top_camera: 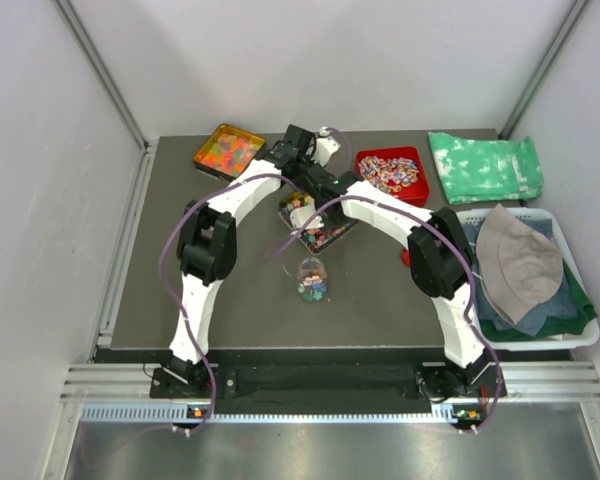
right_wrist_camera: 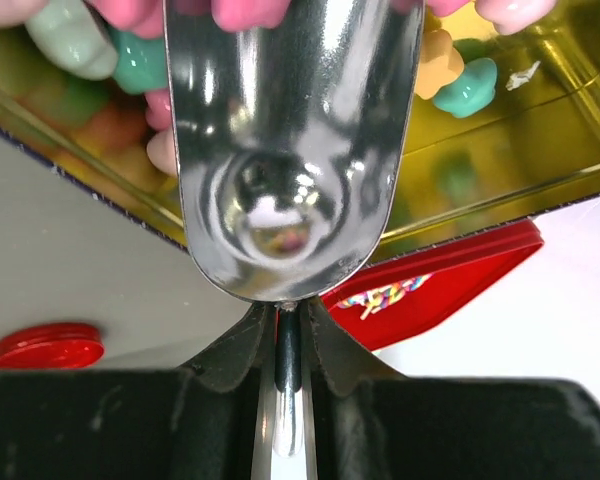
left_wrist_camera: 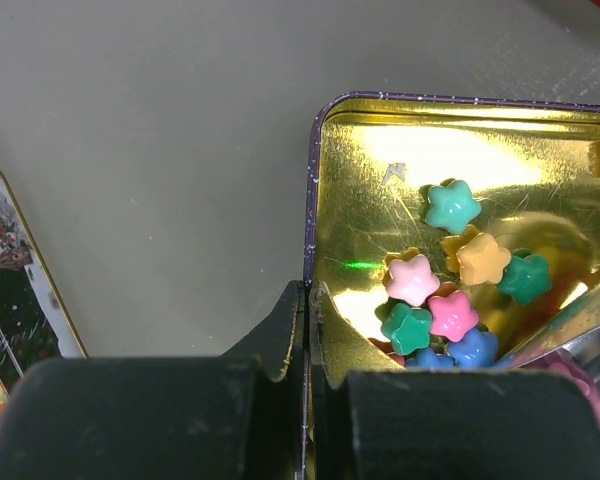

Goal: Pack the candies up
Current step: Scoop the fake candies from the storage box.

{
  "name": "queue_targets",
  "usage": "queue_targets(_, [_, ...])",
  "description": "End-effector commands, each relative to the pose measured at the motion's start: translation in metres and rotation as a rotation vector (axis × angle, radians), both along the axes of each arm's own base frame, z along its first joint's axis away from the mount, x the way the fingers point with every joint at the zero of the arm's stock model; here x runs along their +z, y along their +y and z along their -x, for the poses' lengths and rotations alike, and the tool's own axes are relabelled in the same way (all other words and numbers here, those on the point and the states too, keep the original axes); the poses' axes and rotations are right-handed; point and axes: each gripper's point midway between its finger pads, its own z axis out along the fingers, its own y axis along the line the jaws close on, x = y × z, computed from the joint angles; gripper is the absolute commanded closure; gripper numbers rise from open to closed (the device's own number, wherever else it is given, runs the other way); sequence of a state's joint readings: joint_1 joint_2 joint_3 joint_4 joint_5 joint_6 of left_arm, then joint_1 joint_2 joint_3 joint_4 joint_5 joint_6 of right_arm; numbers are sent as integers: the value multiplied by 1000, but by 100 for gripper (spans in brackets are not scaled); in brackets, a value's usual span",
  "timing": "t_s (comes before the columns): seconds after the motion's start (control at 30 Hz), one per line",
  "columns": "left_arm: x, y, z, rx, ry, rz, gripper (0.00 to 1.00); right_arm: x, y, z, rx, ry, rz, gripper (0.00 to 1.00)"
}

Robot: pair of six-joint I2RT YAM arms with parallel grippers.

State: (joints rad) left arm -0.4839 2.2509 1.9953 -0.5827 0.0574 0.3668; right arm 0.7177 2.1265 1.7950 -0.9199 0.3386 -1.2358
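The candies (left_wrist_camera: pixel 450 270) are small star-shaped sweets in pink, teal, yellow and blue, lying in a gold-lined tin (left_wrist_camera: pixel 380 130). My left gripper (left_wrist_camera: pixel 307 290) is shut on the tin's far side wall, one finger inside and one outside. My right gripper (right_wrist_camera: pixel 288 308) is shut on the thin handle of a shiny metal scoop (right_wrist_camera: pixel 290 150). The scoop's bowl reaches into the tin (right_wrist_camera: pixel 540 140) among the candies (right_wrist_camera: pixel 460 85), and the part of the bowl that shows has pink candies at its far end. From above, both wrists meet over the tin (top_camera: pixel 318 228).
A small clear container (top_camera: pixel 311 277) with mixed candies stands in front of the tin. An orange tray of gummies (top_camera: pixel 227 150) is at the back left and a red tray of striped sweets (top_camera: pixel 392 172) at the back right. A red cap (right_wrist_camera: pixel 48 345) lies nearby. Green cloth (top_camera: pixel 485 165) and a basket (top_camera: pixel 580 335) of clothes are on the right.
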Motion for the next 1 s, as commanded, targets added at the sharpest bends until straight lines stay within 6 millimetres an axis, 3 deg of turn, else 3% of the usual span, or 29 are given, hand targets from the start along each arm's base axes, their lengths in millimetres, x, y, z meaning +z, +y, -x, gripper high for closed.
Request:
queue_targets(0.0, [92, -17, -8, 24, -170, 130, 100, -14, 19, 6, -49, 25, -51, 100])
queue_targets(0.33, [97, 2, -7, 166, -182, 70, 100, -14, 46, 32, -154, 17, -133, 100])
queue_targets(0.57, [100, 7, -3, 214, -178, 60, 100, -18, 63, 41, -161, 6, -150, 100])
queue_targets(0.97, [95, -1, 6, 198, -146, 95, 100, -13, 97, 20, -190, -89, -233, 100])
